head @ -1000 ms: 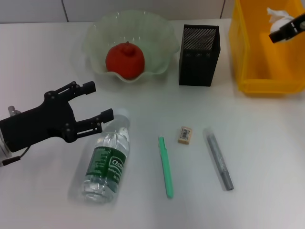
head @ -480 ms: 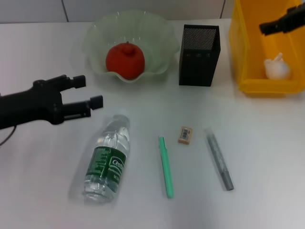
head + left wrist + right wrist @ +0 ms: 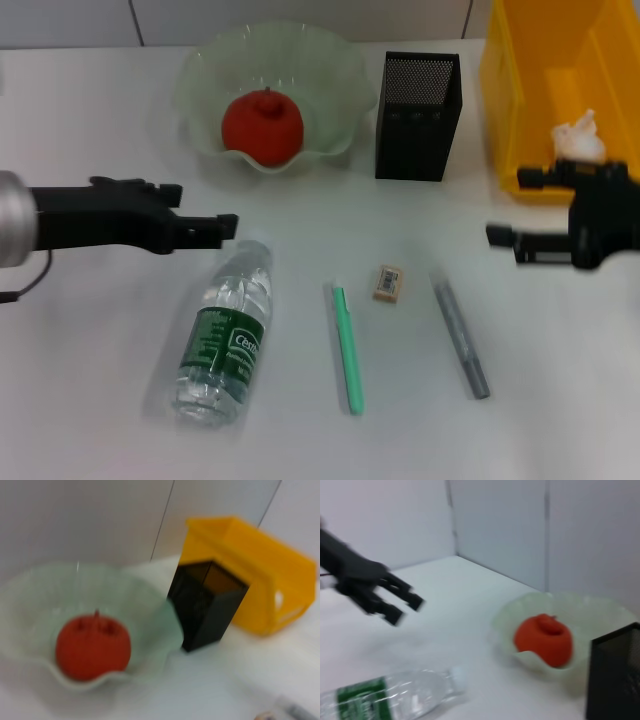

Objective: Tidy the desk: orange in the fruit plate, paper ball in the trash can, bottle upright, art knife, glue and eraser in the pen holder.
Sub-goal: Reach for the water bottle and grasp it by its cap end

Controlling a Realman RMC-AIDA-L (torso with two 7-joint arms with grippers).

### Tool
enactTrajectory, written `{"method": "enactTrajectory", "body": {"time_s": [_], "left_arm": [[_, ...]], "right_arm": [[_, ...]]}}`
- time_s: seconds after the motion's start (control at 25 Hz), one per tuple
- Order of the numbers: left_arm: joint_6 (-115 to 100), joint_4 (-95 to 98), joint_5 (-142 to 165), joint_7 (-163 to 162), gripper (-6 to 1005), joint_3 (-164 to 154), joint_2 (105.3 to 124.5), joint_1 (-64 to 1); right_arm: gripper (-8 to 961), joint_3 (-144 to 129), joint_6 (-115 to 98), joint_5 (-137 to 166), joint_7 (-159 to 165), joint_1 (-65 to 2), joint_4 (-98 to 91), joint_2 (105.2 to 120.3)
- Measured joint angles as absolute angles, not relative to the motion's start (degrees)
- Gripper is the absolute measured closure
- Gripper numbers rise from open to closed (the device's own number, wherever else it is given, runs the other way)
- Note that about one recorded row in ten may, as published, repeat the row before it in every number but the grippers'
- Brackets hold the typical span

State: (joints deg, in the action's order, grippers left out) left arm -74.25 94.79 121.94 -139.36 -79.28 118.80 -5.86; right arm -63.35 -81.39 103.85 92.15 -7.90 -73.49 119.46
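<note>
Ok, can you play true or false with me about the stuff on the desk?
1. The orange sits in the fruit plate. True.
2. The bottle is standing up. False: it lies on its side on the desk.
3. The paper ball is inside the trash can. True.
4. The eraser is in the pen holder. False: it lies on the desk, in front of the holder.
5. The left tool holds the bottle. False: it is open, beside the cap.
</note>
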Motion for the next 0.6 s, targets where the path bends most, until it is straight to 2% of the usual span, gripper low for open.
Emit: {"method": "enactTrajectory", "body": {"time_s": [0.12, 0.28, 0.4, 0.6], "left_arm": [[-72.85, 98.08, 128.54, -146.60, 139, -84.25, 118.80, -6.30], [-72.12, 99.86, 142.42, -160.76, 139, -93.61, 118.93, -10.46], [-71.39, 95.37, 145.27, -165.06, 139, -96.65, 119.24, -15.32], [-68.98, 90.32, 144.81, -165.03, 139, -96.94, 119.27, -17.91]], "right_arm": [[140, -62.79, -84.76, 99.84, 78.65, -6.98, -63.40, 119.38], [140, -60.38, -89.39, 97.82, 63.30, -8.64, -48.77, 119.15], [139, -59.47, -90.58, 97.73, 60.47, -9.34, -44.54, 119.11], [139, -58.02, -91.29, 97.42, 56.85, -9.64, -39.22, 119.14]]}}
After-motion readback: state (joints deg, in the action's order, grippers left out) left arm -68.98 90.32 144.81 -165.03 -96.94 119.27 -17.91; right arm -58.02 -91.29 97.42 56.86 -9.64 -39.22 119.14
